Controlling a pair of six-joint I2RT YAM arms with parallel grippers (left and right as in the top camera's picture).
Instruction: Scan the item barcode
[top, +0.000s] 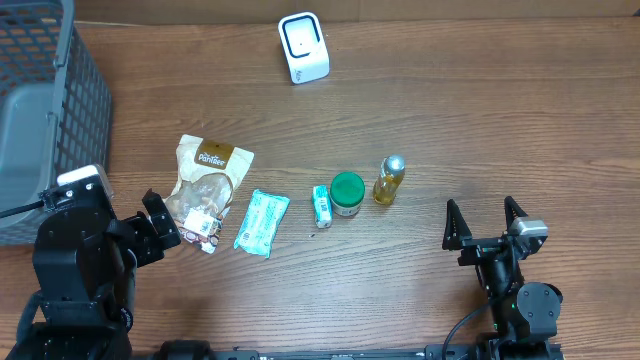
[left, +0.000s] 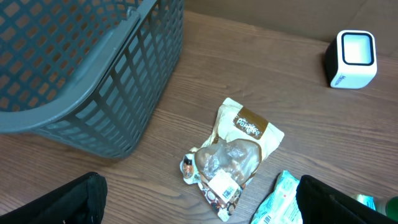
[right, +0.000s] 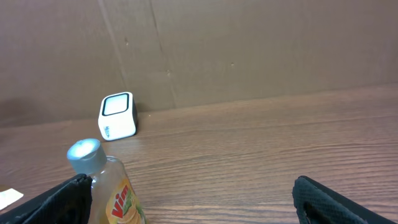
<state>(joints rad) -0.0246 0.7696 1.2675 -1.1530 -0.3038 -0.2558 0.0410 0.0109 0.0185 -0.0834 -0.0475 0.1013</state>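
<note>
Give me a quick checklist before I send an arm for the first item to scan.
1. Left gripper open and empty: ok.
2. Right gripper open and empty: ok.
3. Scanner upright, nothing in front of it: ok.
4. Snack bag lying clear of the teal packet: ok.
5. Green-lidded jar free of the small pack beside it: cannot tell.
6. Barcode on the snack bag facing up: ok.

Between our left fingers (left: 56, 202) we see a beige-and-brown snack bag (left: 239, 155) and a grey lattice basket (left: 93, 81); by our right fingers (right: 53, 205), a silver-capped yellow bottle (right: 115, 193), white scanner (right: 118, 116) beyond.
</note>
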